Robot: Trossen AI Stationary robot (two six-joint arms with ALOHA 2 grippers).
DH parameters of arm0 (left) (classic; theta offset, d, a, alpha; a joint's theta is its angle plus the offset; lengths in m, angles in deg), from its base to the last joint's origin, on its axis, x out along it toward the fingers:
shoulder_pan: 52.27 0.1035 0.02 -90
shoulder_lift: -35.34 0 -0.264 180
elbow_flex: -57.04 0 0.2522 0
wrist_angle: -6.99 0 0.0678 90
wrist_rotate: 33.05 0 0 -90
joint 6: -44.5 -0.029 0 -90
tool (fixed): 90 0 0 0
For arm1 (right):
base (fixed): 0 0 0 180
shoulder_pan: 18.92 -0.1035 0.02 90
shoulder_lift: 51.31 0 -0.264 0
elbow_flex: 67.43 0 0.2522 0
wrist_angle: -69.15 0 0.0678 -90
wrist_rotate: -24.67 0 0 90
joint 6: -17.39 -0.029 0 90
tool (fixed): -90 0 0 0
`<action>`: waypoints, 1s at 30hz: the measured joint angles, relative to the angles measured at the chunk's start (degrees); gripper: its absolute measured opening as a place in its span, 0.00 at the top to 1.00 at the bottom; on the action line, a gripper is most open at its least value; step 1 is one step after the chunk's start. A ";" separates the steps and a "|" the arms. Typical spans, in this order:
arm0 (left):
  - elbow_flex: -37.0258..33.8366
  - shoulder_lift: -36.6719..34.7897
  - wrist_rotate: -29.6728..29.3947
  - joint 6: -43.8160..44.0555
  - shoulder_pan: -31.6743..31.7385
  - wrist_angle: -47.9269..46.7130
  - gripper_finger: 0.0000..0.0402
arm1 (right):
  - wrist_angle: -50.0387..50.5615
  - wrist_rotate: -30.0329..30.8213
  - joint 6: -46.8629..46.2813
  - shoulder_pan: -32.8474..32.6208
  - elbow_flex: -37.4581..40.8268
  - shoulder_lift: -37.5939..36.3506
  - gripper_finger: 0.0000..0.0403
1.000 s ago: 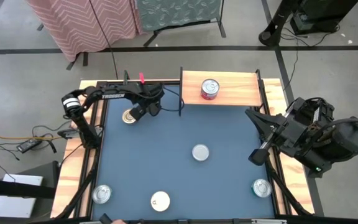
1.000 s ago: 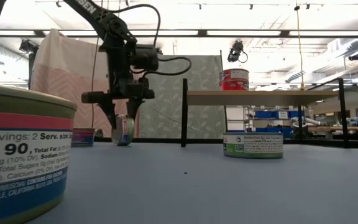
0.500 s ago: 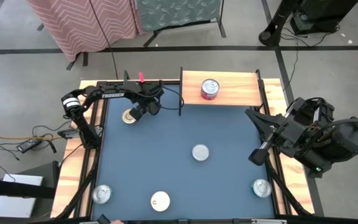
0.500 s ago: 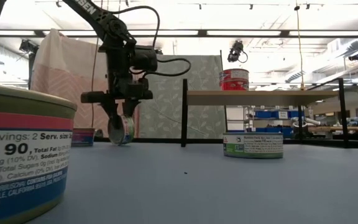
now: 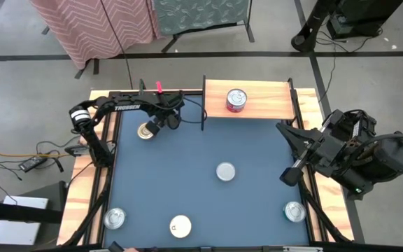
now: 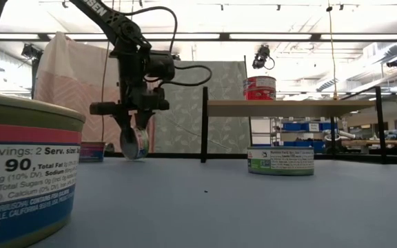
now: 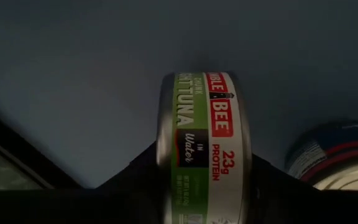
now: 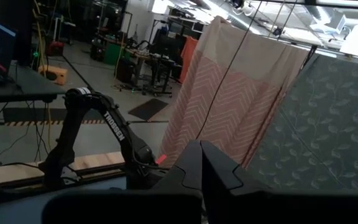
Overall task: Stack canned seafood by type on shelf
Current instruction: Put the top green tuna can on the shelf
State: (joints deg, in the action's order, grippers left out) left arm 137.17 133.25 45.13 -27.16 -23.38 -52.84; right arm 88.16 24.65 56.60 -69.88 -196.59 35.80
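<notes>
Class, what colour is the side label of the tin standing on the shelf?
Red, on the tin on the shelf; clearest in the low view.

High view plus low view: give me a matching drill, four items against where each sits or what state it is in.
Column 1
1. red-labelled tin
2. white-lidded tin
3. green-labelled tuna tin
4. right tool

Column 2
A. near edge of the blue table, between two silver-lidded tins
B. gripped on edge by the left tool, by the table's far-left corner
C. shut, parked at the table's right side, holding nothing
D. on the shelf

Pairs: 1-D, 2-A, 3-B, 4-C
</notes>
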 joint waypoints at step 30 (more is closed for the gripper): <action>26.21 -0.07 5.82 44.81 3.72 -2.18 0.66 | 0.00 -0.02 1.29 0.20 0.00 0.00 0.99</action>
State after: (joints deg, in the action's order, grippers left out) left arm 163.38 133.18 50.94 17.65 -19.67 -55.02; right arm 88.17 24.64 57.89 -69.68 -196.59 35.80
